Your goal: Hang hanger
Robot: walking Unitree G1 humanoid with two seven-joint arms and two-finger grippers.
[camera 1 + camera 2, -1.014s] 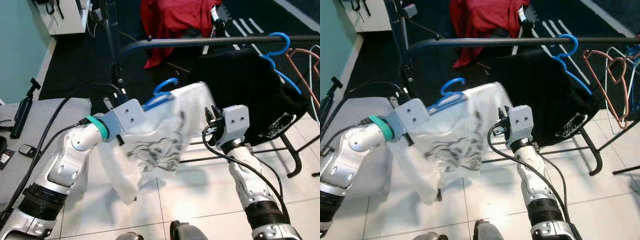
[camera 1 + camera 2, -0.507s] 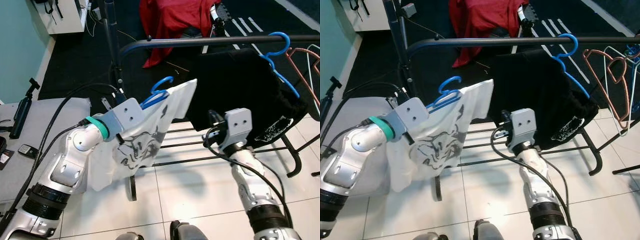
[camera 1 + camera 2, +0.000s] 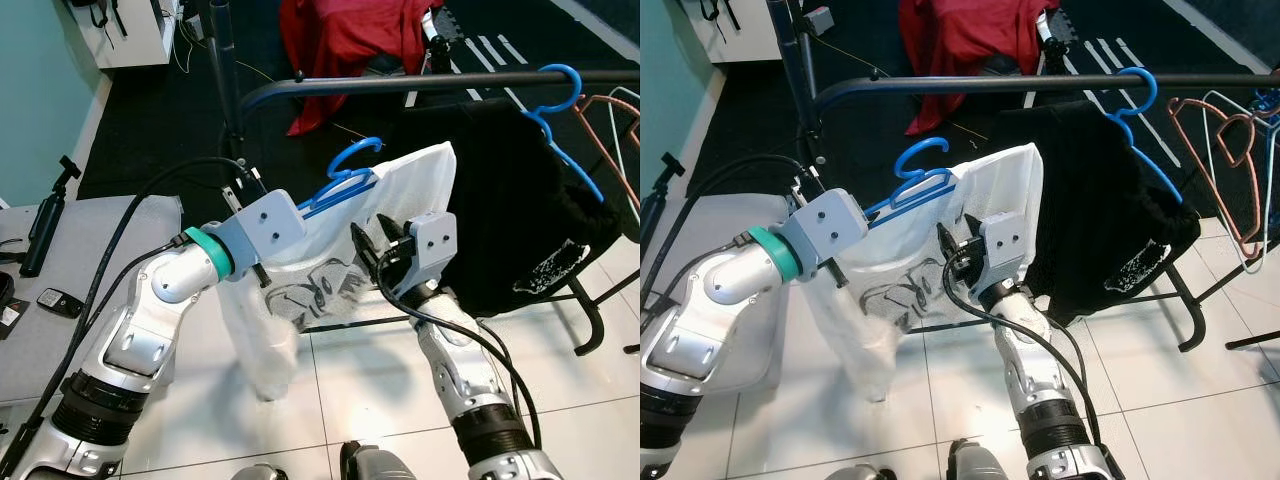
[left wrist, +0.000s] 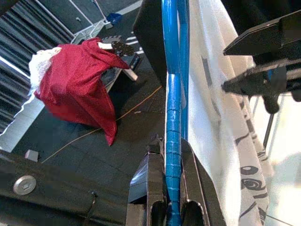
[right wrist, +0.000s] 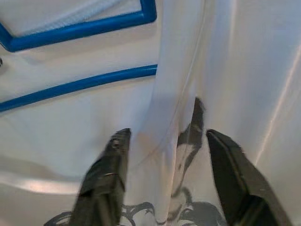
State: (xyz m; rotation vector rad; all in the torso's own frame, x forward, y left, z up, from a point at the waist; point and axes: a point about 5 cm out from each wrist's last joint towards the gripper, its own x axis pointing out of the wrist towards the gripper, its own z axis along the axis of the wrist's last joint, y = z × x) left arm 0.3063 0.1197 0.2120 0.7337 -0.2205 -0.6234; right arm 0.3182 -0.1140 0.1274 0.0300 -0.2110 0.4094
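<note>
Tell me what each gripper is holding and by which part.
The left gripper is shut on the blue hanger, clamping its arm. The white shirt hangs on that hanger. The right gripper holds nothing; its jaws are open against the shirt.

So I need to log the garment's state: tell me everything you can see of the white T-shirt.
The white T-shirt is thin fabric with a grey-black printed graphic, draped over a blue hanger and hanging in loose folds. The left gripper clamps the hanger; the right gripper, open, presses against the cloth. It hangs below the dark rail, beside a black garment.
</note>
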